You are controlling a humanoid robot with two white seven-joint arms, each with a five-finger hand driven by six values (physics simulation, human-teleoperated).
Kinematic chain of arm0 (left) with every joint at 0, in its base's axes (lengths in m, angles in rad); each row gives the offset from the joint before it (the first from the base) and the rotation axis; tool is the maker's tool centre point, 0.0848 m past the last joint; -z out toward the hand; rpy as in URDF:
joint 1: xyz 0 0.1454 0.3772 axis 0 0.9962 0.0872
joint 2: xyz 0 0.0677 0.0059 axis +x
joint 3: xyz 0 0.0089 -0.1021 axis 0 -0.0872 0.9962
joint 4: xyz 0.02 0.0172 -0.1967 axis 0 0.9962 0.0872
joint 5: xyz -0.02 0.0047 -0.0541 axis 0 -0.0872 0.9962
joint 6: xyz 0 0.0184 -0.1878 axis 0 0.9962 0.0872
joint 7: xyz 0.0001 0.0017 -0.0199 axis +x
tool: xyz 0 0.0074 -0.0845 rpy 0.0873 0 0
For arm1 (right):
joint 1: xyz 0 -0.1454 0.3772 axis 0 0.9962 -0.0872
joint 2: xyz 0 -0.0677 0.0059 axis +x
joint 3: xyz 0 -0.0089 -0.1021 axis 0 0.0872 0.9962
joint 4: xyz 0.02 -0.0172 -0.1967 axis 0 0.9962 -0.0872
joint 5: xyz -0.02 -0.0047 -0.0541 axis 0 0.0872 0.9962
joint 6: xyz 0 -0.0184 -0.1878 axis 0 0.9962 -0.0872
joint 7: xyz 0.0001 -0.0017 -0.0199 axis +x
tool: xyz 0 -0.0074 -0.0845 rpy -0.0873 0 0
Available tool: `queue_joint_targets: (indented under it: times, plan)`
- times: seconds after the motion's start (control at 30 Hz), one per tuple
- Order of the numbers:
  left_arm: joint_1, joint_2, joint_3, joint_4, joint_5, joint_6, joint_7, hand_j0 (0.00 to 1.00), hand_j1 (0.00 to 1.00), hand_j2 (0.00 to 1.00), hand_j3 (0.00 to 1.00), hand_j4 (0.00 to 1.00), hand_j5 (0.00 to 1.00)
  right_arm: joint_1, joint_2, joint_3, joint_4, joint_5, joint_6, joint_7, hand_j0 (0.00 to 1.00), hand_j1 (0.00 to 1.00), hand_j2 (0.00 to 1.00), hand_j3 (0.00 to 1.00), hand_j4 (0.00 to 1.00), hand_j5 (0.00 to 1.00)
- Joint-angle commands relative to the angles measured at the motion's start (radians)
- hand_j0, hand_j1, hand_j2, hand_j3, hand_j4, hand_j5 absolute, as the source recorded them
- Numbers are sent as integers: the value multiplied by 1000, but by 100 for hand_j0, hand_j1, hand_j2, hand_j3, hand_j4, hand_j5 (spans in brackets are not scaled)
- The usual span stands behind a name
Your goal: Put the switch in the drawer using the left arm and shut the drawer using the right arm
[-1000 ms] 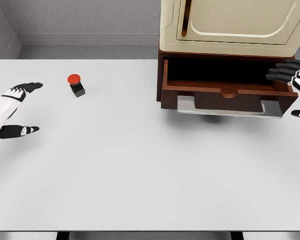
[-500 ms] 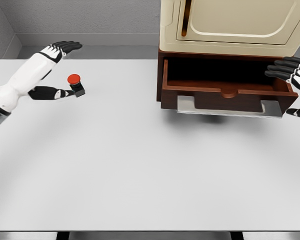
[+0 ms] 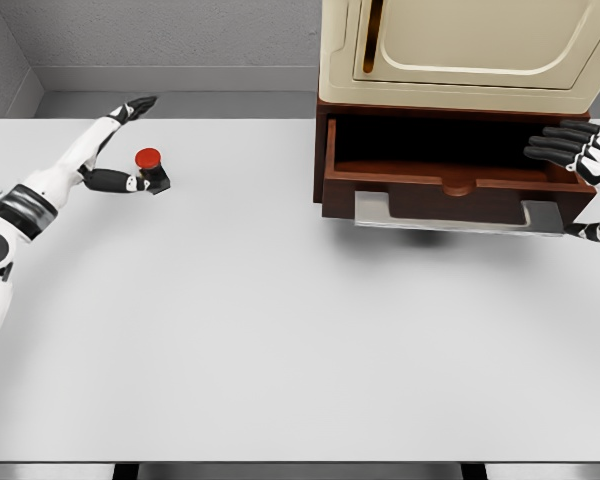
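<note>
The switch [image 3: 151, 167], a black box with a red round button, stands on the white table [image 3: 280, 320] at the upper left. My left hand [image 3: 132, 140] is spread open around it: the thumb reaches its left side, the fingers stretch past it to the far side. A brown wooden drawer [image 3: 450, 190] stands pulled out at the upper right, its dark inside showing. My right hand [image 3: 580, 185] hovers open at the drawer's right end, fingers over the right rim, thumb lower by the front corner.
A cream cabinet [image 3: 460, 50] with a door sits on top of the drawer unit. A grey metal handle plate [image 3: 458, 214] hangs under the drawer front. A grey wall rises behind the table.
My left arm has stretched forward from the table's left edge to the switch, and its hand now brackets it. The right hand has shifted slightly left along the drawer's right end.
</note>
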Motion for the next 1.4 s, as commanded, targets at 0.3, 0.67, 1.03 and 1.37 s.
queue_joint_targets:
  times: [0.3, 0.67, 1.03, 1.37]
  plan:
    - [-44, -37, 0, 147, 55, 78, 0, 100, 100, 100, 100, 100, 100, 2, -7, 22, 0, -5, -1, -2, 100, 100, 100, 100, 100, 100]
    - [-51, -71, -6, 175, 38, 125, 7, 100, 100, 100, 100, 100, 100, 23, -11, 22, 0, -2, -1, -2, 100, 100, 100, 100, 100, 100]
    - [-61, -71, -6, 178, -44, 125, 11, 93, 93, 93, 93, 93, 93, 49, -13, 20, 0, -1, -1, -2, 100, 100, 100, 100, 100, 100]
    - [-115, -94, -7, 262, -67, 127, 11, 85, 85, 85, 85, 85, 85, 49, -8, 19, 0, 1, -1, -4, 100, 100, 100, 100, 100, 100]
